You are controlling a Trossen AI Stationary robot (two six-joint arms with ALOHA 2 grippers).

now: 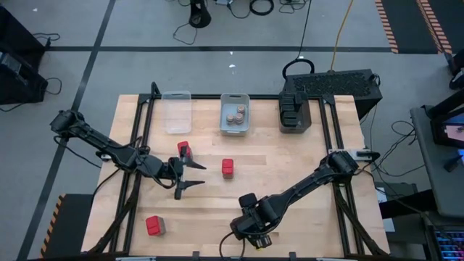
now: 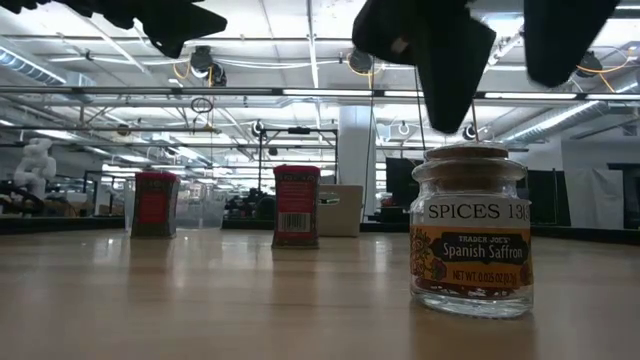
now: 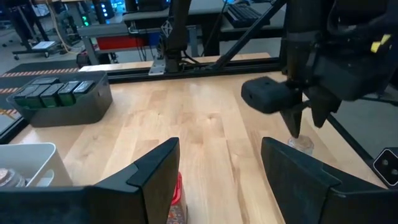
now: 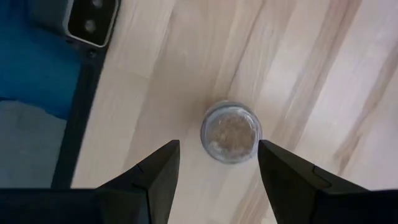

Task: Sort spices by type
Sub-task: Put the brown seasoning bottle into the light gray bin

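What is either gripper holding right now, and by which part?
Nothing. The right gripper hangs open above a jar; the left gripper is open near a red box.

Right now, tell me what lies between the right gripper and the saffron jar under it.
Nothing. In the right wrist view the right gripper hangs open above the jar, with only bare wooden table around it; the low view shows clear air over the lid.

The high camera looks straight down on the whole tabletop (image 1: pixel 275 174); the low one sits level, facing the room. The right wrist camera looks down close on a jar (image 4: pixel 230 132) — the low view's nearest jar.
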